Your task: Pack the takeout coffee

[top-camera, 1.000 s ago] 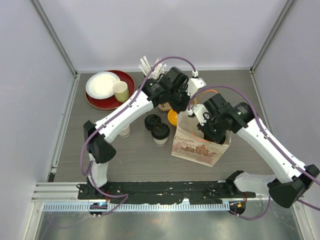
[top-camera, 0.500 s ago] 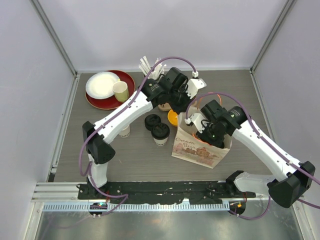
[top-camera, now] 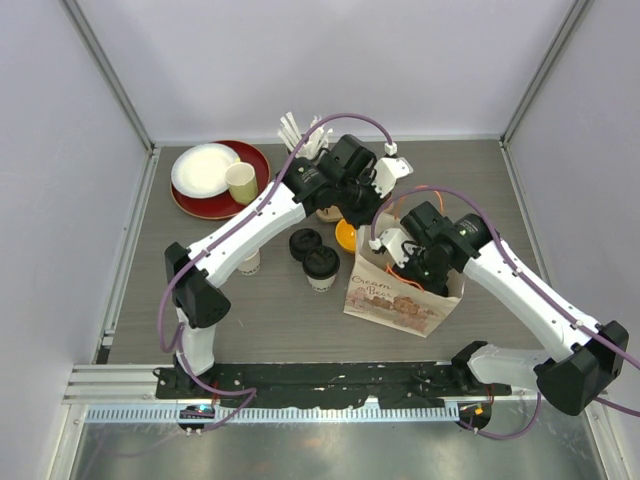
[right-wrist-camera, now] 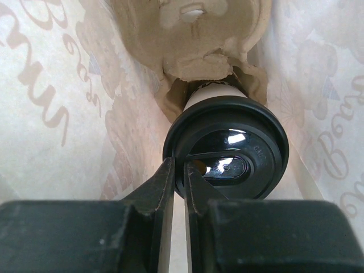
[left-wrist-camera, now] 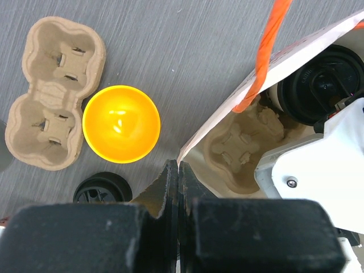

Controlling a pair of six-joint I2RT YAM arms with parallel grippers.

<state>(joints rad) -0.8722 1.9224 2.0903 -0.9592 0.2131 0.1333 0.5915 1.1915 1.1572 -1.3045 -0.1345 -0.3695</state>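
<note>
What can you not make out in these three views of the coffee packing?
Right wrist view: the lidded cup hides its own base, so its seat in the cup carrier is unseen; whether the right gripper pinches the lid is unclear.
Top view: the right arm covers the mouth of the paper bag, hiding that cup.
Left wrist view: the left gripper cuts off a black lid.

From my station I see a red plate [top-camera: 255, 165] at the table's [top-camera: 480, 180] back left corner. It carries a smaller white plate [top-camera: 200, 168] and a pale green mug [top-camera: 240, 182], set side by side. A bundle of white utensils [top-camera: 298, 132] stands upright at the back edge. Mid-table, an orange bowl [left-wrist-camera: 120, 123] sits just beside an empty cardboard cup carrier [left-wrist-camera: 54, 94]. The printed paper bag [top-camera: 385, 298] stands open toward the front edge.
</note>
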